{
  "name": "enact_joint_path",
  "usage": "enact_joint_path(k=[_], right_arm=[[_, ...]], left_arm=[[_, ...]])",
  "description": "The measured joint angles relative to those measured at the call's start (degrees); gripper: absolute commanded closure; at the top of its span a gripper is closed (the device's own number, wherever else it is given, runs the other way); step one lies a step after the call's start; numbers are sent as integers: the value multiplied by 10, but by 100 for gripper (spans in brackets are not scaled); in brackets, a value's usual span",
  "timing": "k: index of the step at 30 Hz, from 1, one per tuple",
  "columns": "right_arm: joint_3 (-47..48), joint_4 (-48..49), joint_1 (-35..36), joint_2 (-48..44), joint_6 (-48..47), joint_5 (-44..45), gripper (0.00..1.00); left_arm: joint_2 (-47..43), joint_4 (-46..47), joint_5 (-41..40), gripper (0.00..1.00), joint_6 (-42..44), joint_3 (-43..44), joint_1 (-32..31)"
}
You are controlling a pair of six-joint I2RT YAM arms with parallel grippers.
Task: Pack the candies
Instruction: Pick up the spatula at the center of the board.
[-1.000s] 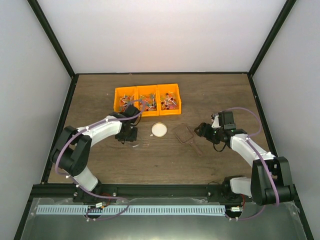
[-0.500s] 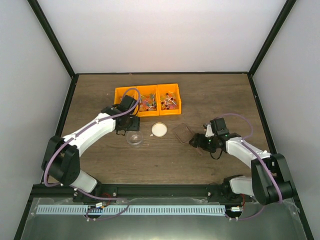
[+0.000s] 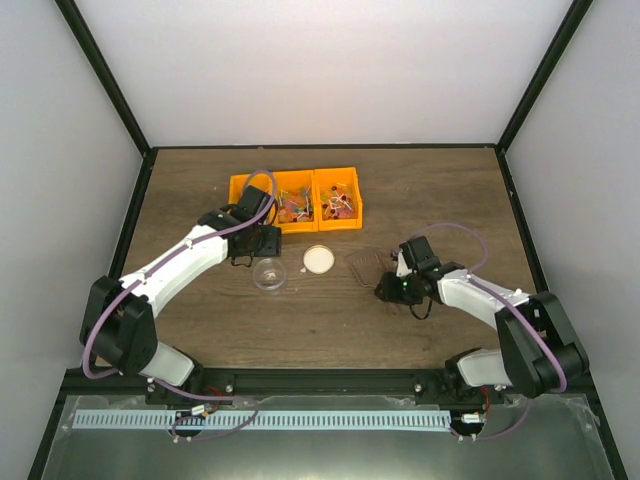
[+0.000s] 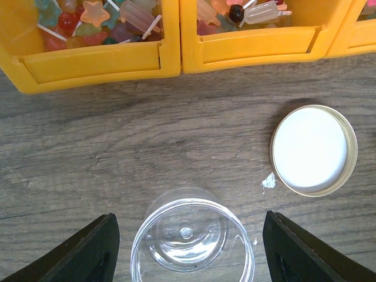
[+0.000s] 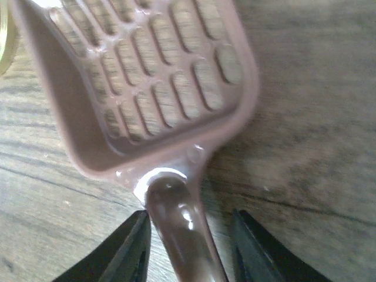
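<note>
My left fingers [image 4: 88, 252] are spread wide of the clear jar [image 4: 191, 232], my right fingers [image 5: 126, 252] loosely straddle the scoop [image 5: 147, 76] handle, and the candies [image 4: 88, 23] sit in the orange bins [image 4: 170, 56].

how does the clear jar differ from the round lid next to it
The clear jar is see-through, standing mouth up, empty; the round lid is opaque white with a gold rim, lying flat. The jar sits below the fingers of the left gripper; the lid lies outside them. Both are round, on the table.
</note>
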Motion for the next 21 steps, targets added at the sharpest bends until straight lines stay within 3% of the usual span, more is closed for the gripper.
enact_joint_path(k=[6, 14, 21], right_arm=[[-1, -23, 2, -5, 3, 20, 79], [-1, -35, 2, -30, 8, 20, 83], [0, -41, 2, -56, 13, 1, 82]], left_arm=[[0, 4, 15, 26, -4, 0, 0], [16, 38, 87, 0, -21, 24, -20], [64, 116, 175, 0, -52, 66, -51]])
